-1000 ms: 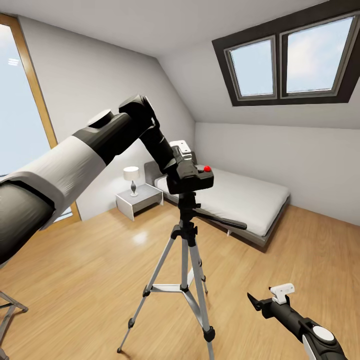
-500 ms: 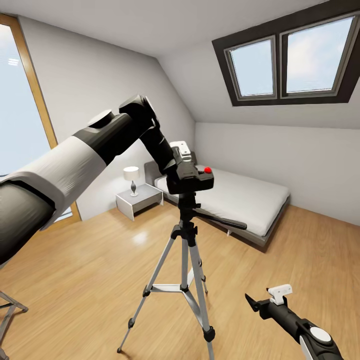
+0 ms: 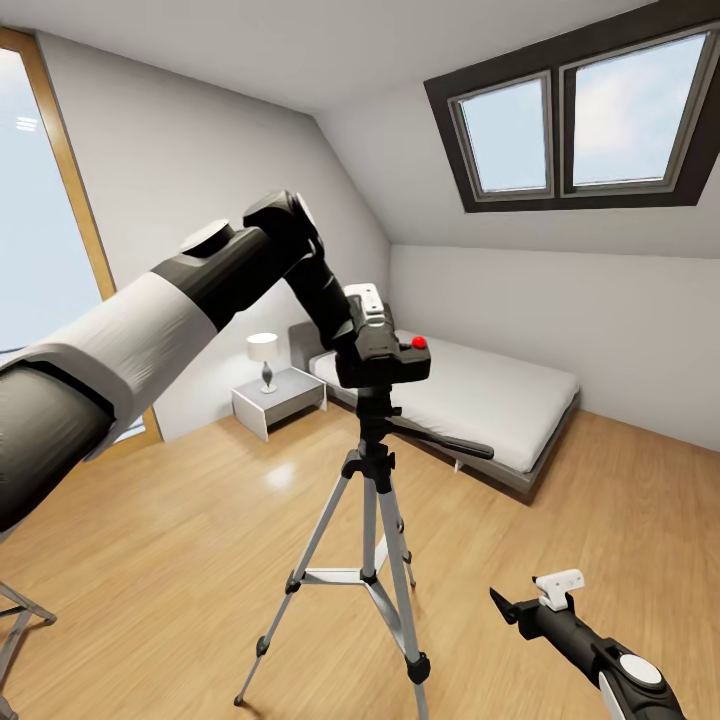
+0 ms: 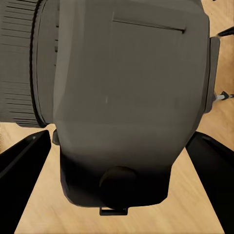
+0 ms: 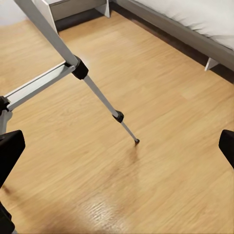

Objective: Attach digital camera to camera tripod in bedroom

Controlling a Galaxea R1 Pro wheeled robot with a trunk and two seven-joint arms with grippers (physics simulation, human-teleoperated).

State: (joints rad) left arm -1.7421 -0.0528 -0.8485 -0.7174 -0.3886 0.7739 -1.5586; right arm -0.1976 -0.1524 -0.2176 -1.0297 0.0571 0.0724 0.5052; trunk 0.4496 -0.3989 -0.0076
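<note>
The black digital camera (image 3: 392, 362), red button on top, sits on the pan head of the silver-legged camera tripod (image 3: 370, 505) in the middle of the bedroom floor. My left gripper (image 3: 372, 332) reaches down onto the camera from behind. In the left wrist view the camera body (image 4: 126, 87) lies between my two black fingers (image 4: 22, 165), with strips of floor showing on both sides, so the gripper (image 4: 117, 139) is open around it. My right gripper (image 3: 507, 604) hangs low at the right, open and empty, its fingertips (image 5: 9, 151) wide apart over a tripod leg (image 5: 100, 95).
A low grey bed (image 3: 500, 405) with a white mattress stands behind the tripod. Left of the bed is a grey nightstand (image 3: 280, 400) with a lamp (image 3: 263, 352). Skylights (image 3: 580, 110) sit in the sloped ceiling. A dark metal leg (image 3: 15, 610) shows at the bottom left.
My left arm and gripper have shifted slightly up and right at the camera, which nudged a little right. The right gripper moved slightly left and down earlier and has since stayed still.
</note>
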